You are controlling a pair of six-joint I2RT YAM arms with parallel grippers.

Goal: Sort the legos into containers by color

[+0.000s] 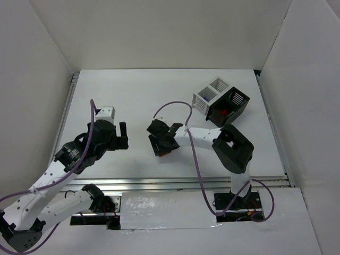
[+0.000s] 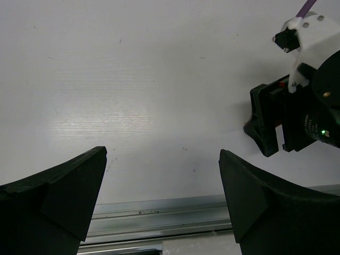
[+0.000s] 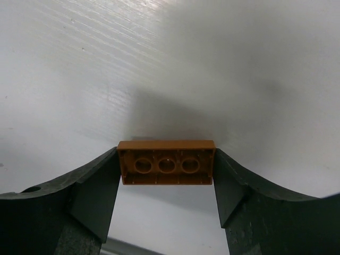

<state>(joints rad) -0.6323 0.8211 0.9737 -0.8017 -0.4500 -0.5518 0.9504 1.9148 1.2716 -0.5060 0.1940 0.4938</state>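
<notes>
An orange-brown lego [image 3: 167, 162] lies with its hollow underside toward the right wrist camera, three round tubes showing. My right gripper [image 3: 166, 159] is shut on it, one finger pressed against each short end, just above the white table. From above, that gripper [image 1: 162, 144] sits mid-table, and the brick is mostly hidden beneath it. A red lego [image 1: 225, 112] lies inside the black container [image 1: 234, 101]. My left gripper [image 1: 123, 135] hovers at the left, open and holding nothing [image 2: 162, 159]. A blue lego lies inside the white container.
A white slatted container stands next to the black one at the back right. A metal rail [image 2: 159, 218] runs along the table's near edge. White walls enclose the table on three sides. The right gripper's body [image 2: 276, 125] shows in the left wrist view.
</notes>
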